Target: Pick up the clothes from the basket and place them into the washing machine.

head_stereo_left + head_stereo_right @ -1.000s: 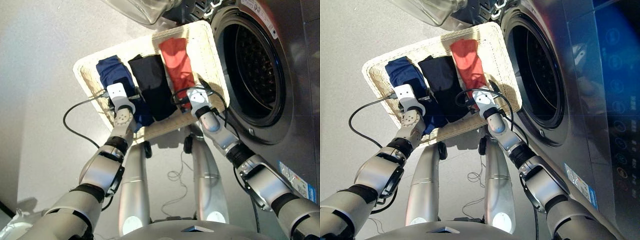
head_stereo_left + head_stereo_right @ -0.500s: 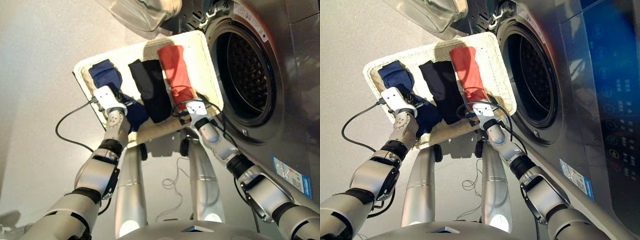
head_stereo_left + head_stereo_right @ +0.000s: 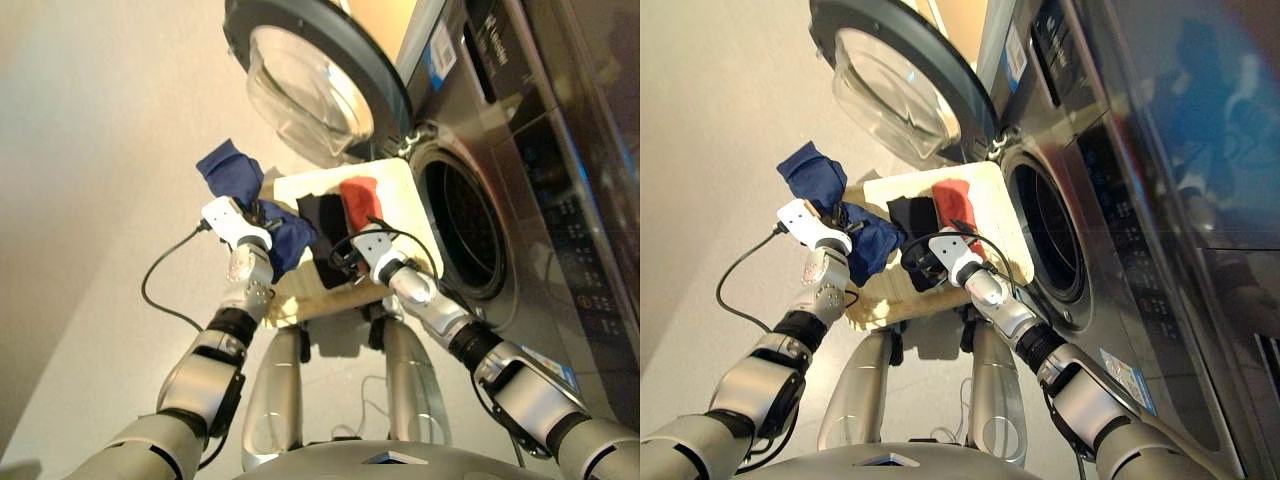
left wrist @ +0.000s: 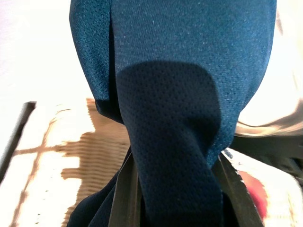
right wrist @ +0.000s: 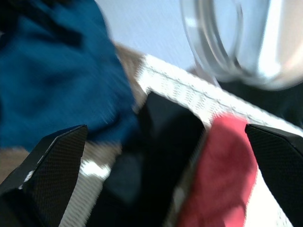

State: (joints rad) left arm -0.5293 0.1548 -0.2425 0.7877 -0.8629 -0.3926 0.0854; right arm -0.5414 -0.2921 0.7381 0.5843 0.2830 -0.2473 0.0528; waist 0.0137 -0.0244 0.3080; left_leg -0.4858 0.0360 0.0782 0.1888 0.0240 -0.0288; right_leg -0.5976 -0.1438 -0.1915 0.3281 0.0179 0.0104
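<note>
My left gripper (image 3: 256,214) is shut on the navy blue cloth (image 3: 228,168) and holds it up above the left end of the basket (image 3: 396,186). The cloth drapes over the fingers (image 4: 126,198) and hangs down to the tray. The black cloth (image 3: 320,214) and the red cloth (image 3: 357,194) lie side by side in the basket. My right gripper (image 3: 342,262) is open, low over the near end of the black cloth (image 5: 165,127), holding nothing. The washing machine's drum opening (image 3: 464,232) gapes just right of the basket.
The round glass door (image 3: 318,78) stands swung open above and behind the basket. A black cable (image 3: 158,292) loops out from my left wrist. The dark control panel (image 3: 570,200) of the machine fills the right side.
The camera has tilted up, bringing the door into view. My left gripper has lifted the navy cloth out of the basket. My right gripper has shifted from the red cloth's end toward the black cloth.
</note>
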